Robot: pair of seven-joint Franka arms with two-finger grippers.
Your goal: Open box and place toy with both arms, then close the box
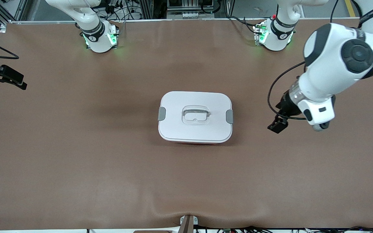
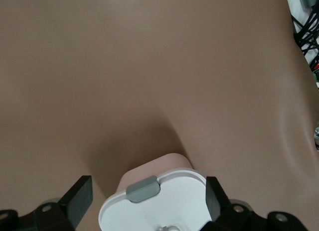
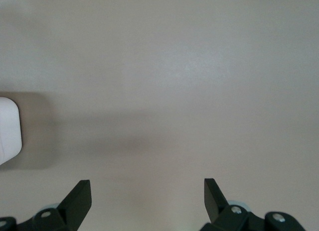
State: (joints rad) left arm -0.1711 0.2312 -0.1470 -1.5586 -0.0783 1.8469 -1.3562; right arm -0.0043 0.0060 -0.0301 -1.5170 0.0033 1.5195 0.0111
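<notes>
The box [image 1: 195, 127] stands shut in the middle of the table, its white lid on, with a grey clip [image 1: 162, 113] at each end and a clear handle [image 1: 195, 114] in the centre. The toy is out of view. My left gripper [image 1: 277, 125] hangs open and empty above the table beside the box, toward the left arm's end. In the left wrist view [image 2: 148, 198] the box's near end [image 2: 169, 206] and one clip [image 2: 143, 188] show between its fingers. My right gripper [image 3: 148, 196] is open and empty over bare table at the right arm's end [image 1: 9, 84].
The brown table [image 1: 76, 161] is bare around the box. The arm bases [image 1: 99, 37] stand along the table's edge farthest from the front camera. Cables lie past that edge. A white corner [image 3: 7, 131] shows at the edge of the right wrist view.
</notes>
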